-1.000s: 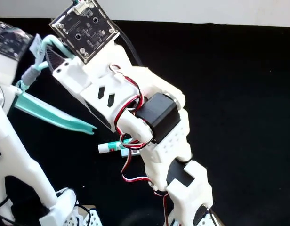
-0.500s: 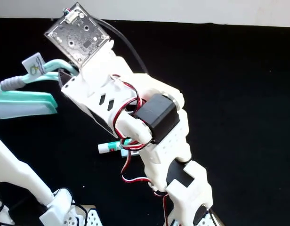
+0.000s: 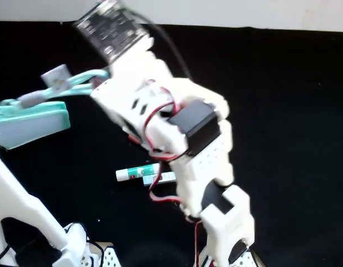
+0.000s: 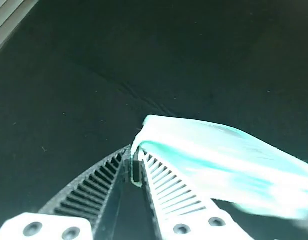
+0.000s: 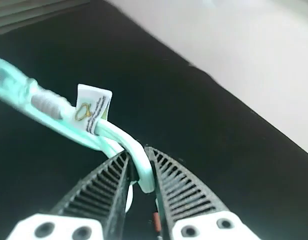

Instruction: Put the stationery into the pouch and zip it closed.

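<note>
Pouch (image 3: 35, 119): one; stationery sticks (image 3: 130, 173): two.

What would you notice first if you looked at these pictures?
The mint-green fabric pouch, held between both arms on the high view's left. The left gripper pinches its edge and the right gripper clamps its looped cord. Beside the right arm, a white-and-green stick lies on the black table.

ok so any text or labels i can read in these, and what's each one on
Tag on the loop of the pouch: an oval logo and lines of small print, too small to read.
White stick on the table: coloured label marks, too blurred to read.
Camera board on an arm: blurred, no marking can be read.
No text is legible in these pictures.
</note>
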